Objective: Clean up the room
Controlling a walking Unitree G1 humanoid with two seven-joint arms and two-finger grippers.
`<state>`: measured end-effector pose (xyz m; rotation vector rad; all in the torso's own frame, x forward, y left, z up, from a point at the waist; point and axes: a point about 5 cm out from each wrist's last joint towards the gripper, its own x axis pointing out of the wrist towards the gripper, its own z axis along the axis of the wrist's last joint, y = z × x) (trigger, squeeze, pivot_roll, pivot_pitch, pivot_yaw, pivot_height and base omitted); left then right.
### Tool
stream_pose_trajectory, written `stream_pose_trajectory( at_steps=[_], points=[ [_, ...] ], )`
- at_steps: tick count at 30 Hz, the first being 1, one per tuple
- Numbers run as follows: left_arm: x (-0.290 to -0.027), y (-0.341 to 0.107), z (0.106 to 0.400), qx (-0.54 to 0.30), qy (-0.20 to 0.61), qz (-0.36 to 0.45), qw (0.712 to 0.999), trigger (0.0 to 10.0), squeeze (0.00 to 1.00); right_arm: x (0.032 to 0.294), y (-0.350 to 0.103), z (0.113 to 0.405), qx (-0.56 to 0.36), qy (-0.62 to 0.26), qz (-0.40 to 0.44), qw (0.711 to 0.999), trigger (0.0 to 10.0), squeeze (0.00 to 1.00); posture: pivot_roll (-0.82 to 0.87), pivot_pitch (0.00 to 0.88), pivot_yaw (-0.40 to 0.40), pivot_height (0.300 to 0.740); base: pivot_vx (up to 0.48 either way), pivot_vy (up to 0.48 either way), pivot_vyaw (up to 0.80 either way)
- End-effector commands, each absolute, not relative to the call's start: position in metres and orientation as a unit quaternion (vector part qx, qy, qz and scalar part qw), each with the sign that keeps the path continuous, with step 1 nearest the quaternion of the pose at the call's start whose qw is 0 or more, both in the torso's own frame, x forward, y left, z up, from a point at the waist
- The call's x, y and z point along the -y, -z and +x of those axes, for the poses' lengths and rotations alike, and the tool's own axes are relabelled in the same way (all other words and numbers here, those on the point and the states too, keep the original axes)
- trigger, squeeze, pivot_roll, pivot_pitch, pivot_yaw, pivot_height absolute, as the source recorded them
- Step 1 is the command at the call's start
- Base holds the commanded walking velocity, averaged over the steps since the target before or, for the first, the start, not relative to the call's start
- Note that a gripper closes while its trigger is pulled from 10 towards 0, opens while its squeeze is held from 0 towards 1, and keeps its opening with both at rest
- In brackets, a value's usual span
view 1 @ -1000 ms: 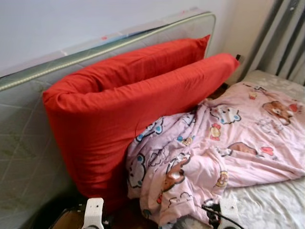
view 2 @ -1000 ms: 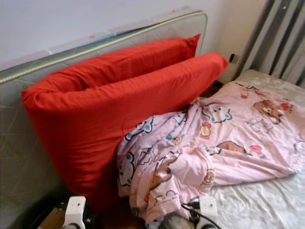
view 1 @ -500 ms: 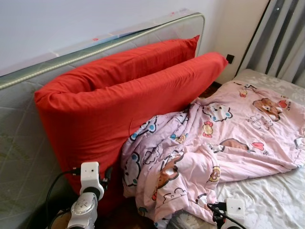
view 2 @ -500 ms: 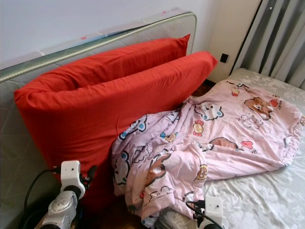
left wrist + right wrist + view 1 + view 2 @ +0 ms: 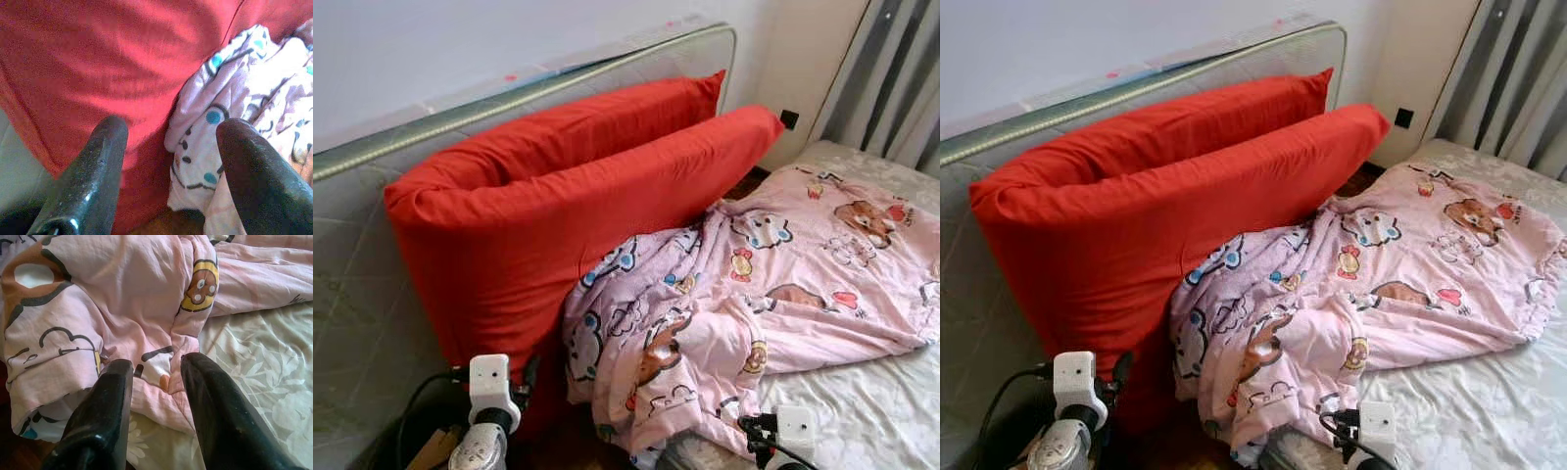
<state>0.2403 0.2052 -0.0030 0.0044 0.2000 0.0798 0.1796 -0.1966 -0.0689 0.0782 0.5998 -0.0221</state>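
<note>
Rumpled pink blanket (image 5: 773,284) sprawls across a bed (image 5: 862,416), beside a red cushion (image 5: 558,215).
Both grippers, left (image 5: 168,142) and right (image 5: 156,369), hover with fingers spread.

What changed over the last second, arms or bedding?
Arms. Both rose into the head view, then the left arm dipped a little: the left gripper is open, pointing at where the folded red cushion meets the pink cartoon-print quilt; the right gripper is open near the quilt's front edge. Nothing is held. The cushion, quilt and grey mattress leaning on the wall look unmoved; the camera shifted slightly.
</note>
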Motion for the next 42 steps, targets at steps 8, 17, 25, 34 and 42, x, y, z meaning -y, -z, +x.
stream_pose_trajectory(
  at_steps=[8,17,25,34,42],
  points=[
    [-0.2,-0.002,0.243,-0.087,-0.034,-0.001,0.996,10.0,0.0,0.199,0.068,0.177,-0.287,0.015,0.045,0.957,10.0,0.0,-0.11,0.0,-0.025,0.74,0.0,0.0,0.0],
    [-0.2,-0.009,0.248,-0.078,-0.035,-0.002,0.996,10.0,0.0,0.176,-0.042,0.278,0.05,-0.014,-0.069,0.996,10.0,0.0,-0.11,0.0,-0.026,0.74,0.0,0.0,0.0],
    [-0.204,-0.014,0.249,-0.071,-0.047,-0.002,0.996,10.0,0.0,0.165,-0.039,0.269,0.052,-0.004,-0.017,0.999,10.0,0.0,-0.09,0.0,-0.038,0.74,0.0,0.0,0.0],
    [-0.205,-0.016,0.252,-0.072,-0.048,0.0,0.996,10.0,0.0,0.174,-0.011,0.253,-0.048,0.026,0.008,0.998,10.0,0.0,-0.11,0.0,-0.034,0.74,0.0,0.0,0.0],
    [-0.203,-0.024,0.262,-0.063,-0.042,-0.002,0.997,10.0,0.0,0.171,-0.04,0.28,0.005,0.021,0.013,1.0,10.0,0.0,-0.1,0.0,-0.029,0.74,0.0,0.0,0.0]
  ],
)
